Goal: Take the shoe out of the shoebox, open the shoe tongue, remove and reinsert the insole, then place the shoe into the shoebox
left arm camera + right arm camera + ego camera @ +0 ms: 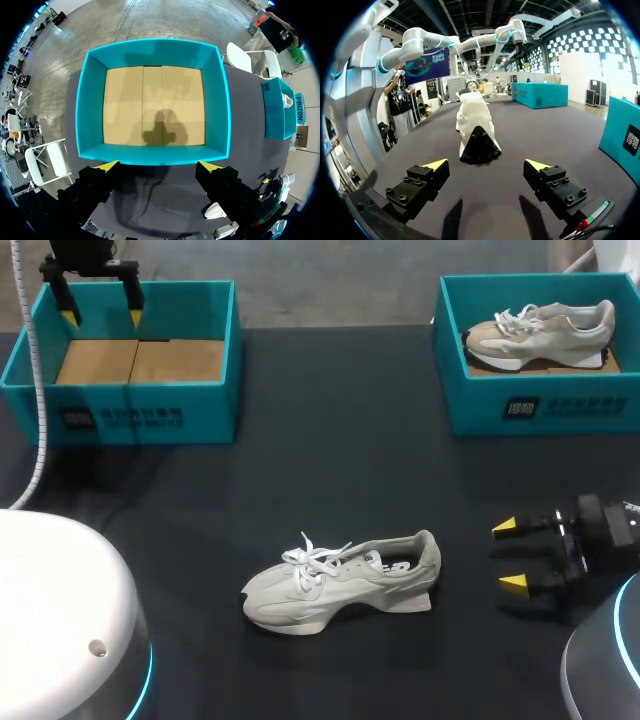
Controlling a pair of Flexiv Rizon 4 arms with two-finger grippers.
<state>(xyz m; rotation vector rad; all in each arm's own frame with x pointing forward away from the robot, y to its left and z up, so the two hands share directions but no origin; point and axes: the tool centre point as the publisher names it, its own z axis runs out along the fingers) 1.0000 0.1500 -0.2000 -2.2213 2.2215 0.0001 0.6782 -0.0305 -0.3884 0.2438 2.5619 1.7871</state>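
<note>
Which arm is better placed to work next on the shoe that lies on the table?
Probably the right: the right gripper, open, faces the heel of the shoe close by, while the left gripper hangs over the empty shoebox.

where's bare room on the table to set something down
Widest bare table: between the left shoebox and the right shoebox, beyond the loose shoe. Left shoebox floor is bare, below the left gripper. Crowded: right shoebox holds a second shoe; right gripper flanks the loose shoe.

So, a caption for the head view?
Shoe on table, right gripper facing its heel, left gripper above the empty shoebox.
</note>
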